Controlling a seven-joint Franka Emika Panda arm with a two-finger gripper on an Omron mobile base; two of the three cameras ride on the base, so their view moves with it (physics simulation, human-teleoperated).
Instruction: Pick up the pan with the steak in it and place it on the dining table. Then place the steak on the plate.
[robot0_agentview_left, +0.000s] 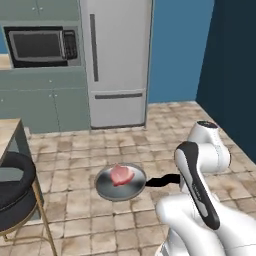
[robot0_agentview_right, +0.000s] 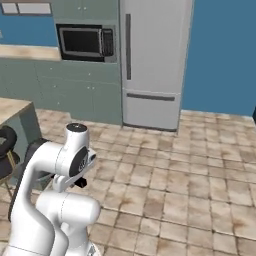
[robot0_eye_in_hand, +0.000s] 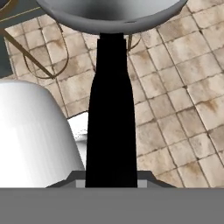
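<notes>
The grey pan (robot0_agentview_left: 107, 189) hangs level above the tiled floor, with the pinkish steak (robot0_agentview_left: 121, 175) lying in it. Its black handle (robot0_agentview_left: 160, 181) points right and runs behind my white forearm. In the hand view the handle (robot0_eye_in_hand: 111, 109) rises from between my fingertips to the pan's rim (robot0_eye_in_hand: 109, 17) at the top. My gripper (robot0_eye_in_hand: 111, 181) is shut on the handle. A beige-topped corner at the left edge looks like the dining table (robot0_agentview_left: 7, 132), also seen from the right base (robot0_agentview_right: 10, 107). The plate is out of view.
A black-seated stool (robot0_agentview_left: 12, 185) with brass legs stands beside the table, left of the pan. The white fridge (robot0_agentview_left: 117, 60) and a microwave (robot0_agentview_left: 42, 45) in teal cabinets stand at the back. A dark blue wall (robot0_agentview_left: 230, 75) closes the right side. Tiled floor lies between.
</notes>
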